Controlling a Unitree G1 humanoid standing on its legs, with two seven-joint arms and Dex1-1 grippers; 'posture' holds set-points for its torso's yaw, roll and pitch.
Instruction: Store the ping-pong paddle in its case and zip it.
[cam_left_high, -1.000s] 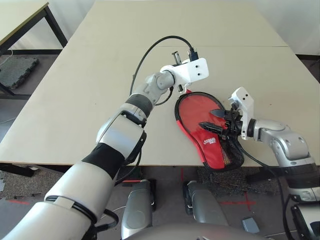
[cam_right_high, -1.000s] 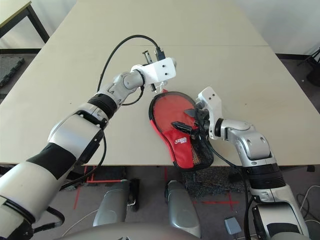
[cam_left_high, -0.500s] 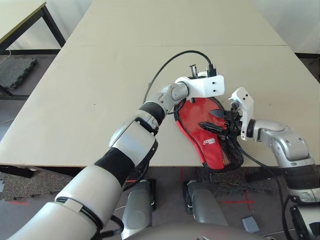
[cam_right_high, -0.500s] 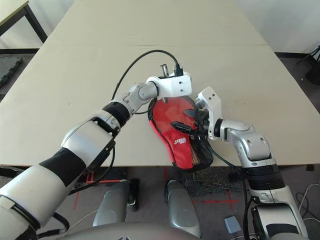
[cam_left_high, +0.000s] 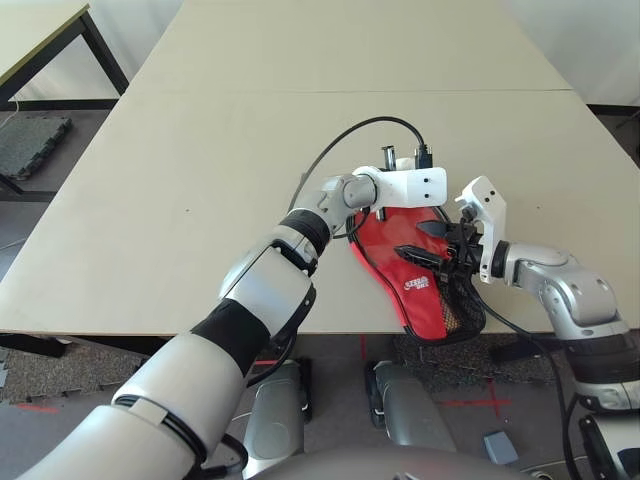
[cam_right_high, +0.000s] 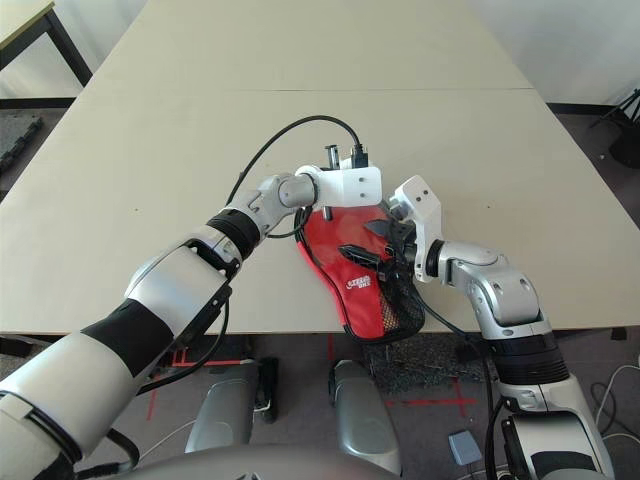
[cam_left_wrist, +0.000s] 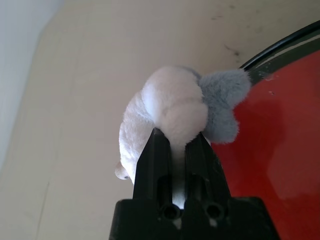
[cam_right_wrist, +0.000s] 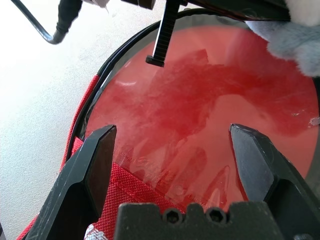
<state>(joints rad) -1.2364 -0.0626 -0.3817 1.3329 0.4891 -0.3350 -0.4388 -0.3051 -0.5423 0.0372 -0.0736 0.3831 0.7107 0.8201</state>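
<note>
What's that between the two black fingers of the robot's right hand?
The red face of the ping-pong paddle, lying in the open case, fills the gap between the right gripper fingers, seen in the right wrist view.

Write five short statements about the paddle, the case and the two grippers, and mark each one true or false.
1. The left gripper is shut on a white and grey plush tag. True.
2. The right gripper is shut. False: its fingers stand wide apart.
3. The paddle lies with its red face inside the open case. True.
4. The case lies at the table's far edge. False: it lies at the near edge.
5. The right gripper holds the paddle. False: nothing sits between its fingers.
</note>
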